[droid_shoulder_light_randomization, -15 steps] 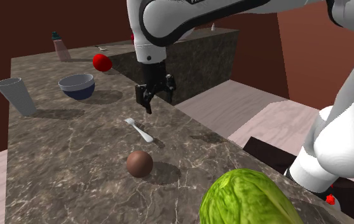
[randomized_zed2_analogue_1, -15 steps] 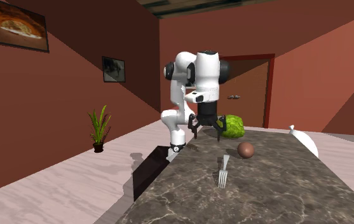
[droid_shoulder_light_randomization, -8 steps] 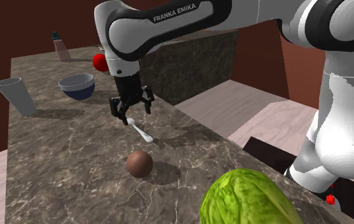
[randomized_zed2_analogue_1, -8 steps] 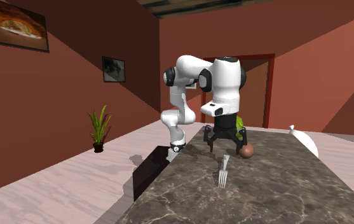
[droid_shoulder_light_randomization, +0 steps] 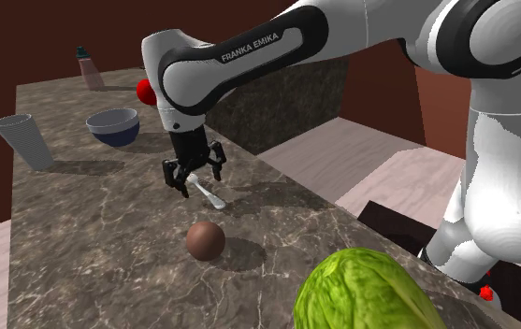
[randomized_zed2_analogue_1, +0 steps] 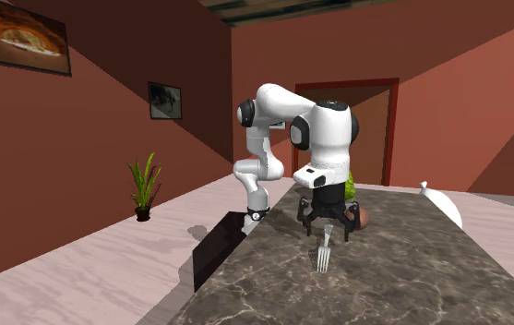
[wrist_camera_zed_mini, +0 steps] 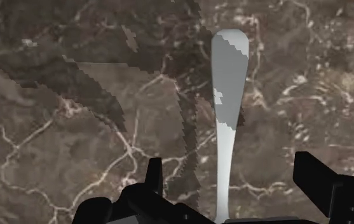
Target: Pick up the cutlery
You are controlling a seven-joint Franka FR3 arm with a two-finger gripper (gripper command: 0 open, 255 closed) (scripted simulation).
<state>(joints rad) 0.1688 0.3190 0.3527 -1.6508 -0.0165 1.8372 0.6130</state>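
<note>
Gripper [droid_shoulder_light_randomization: 195, 179] spread open, hanging low over the fork [droid_shoulder_light_randomization: 211, 197], which lies flat mid-counter [droid_shoulder_light_randomization: 80, 243], toward the long edge on the shoulder view's right. In the wrist view the handle [wrist_camera_zed_mini: 227, 95] runs between the two fingers [wrist_camera_zed_mini: 153, 179], untouched by either. Risks, as a judgement: the fork is thin and flat on hard stone, so stopping high closes on air, while going too deep jams the tips into the counter. An off-centre pinch on the narrow neck could let it pivot or slip out, or skid it toward the brown ball [droid_shoulder_light_randomization: 205, 240] nearby.
</note>
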